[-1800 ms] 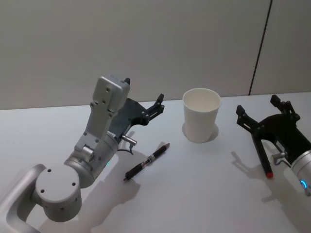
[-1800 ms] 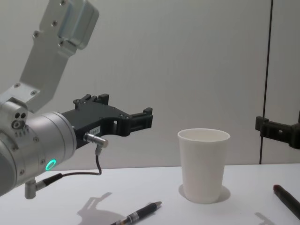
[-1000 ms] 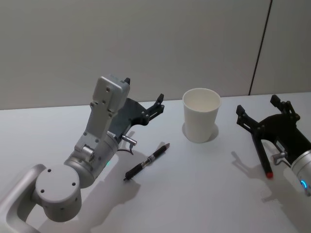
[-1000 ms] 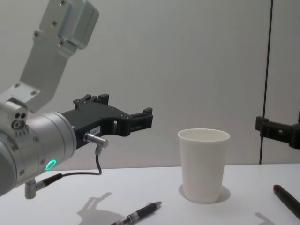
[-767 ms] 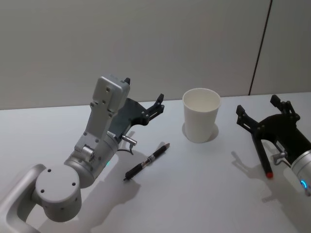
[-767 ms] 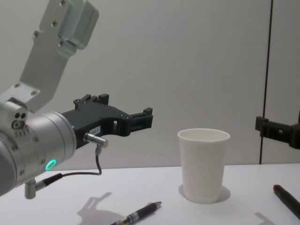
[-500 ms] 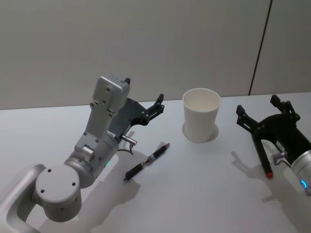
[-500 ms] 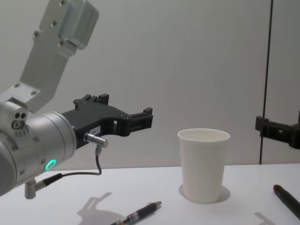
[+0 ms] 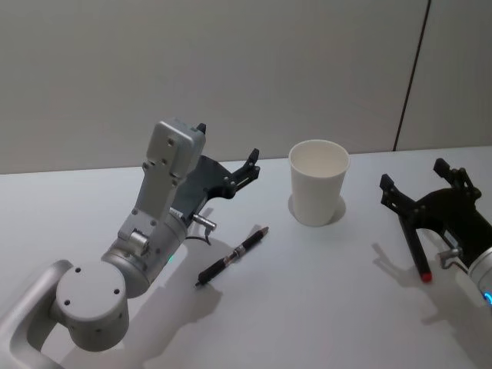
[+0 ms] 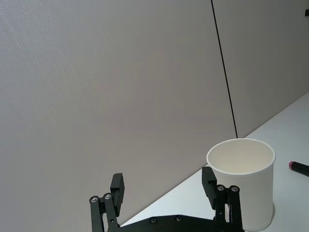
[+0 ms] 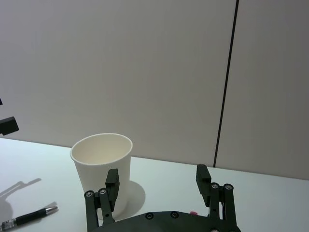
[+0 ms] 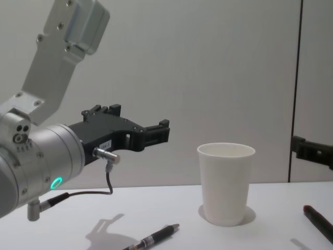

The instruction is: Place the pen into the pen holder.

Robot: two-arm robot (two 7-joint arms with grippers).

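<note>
The black pen (image 9: 233, 256) lies flat on the table (image 9: 307, 315), near-left of the upright white paper cup (image 9: 318, 183). Left claw (image 9: 227, 144) is raised left of the cup, jaws apart. Right claw (image 9: 415, 175) is on the right, also spread.

- Head view, 4 o'clock: the right gripper (image 9: 412, 174) covers the upper length of a red-tipped pen (image 9: 420, 265) lying on the table (image 9: 307, 307); the arm behind it is cropped by the frame.
- Chest view, 6 o'clock: the pen (image 12: 151, 239) runs off the frame, its rear end lost.
- Chest view, 3 o'clock: one finger of the right gripper shows, the rest cropped.
- Right wrist view: a gripper finger covers part of the pen holder (image 11: 99, 159) near its foot.
</note>
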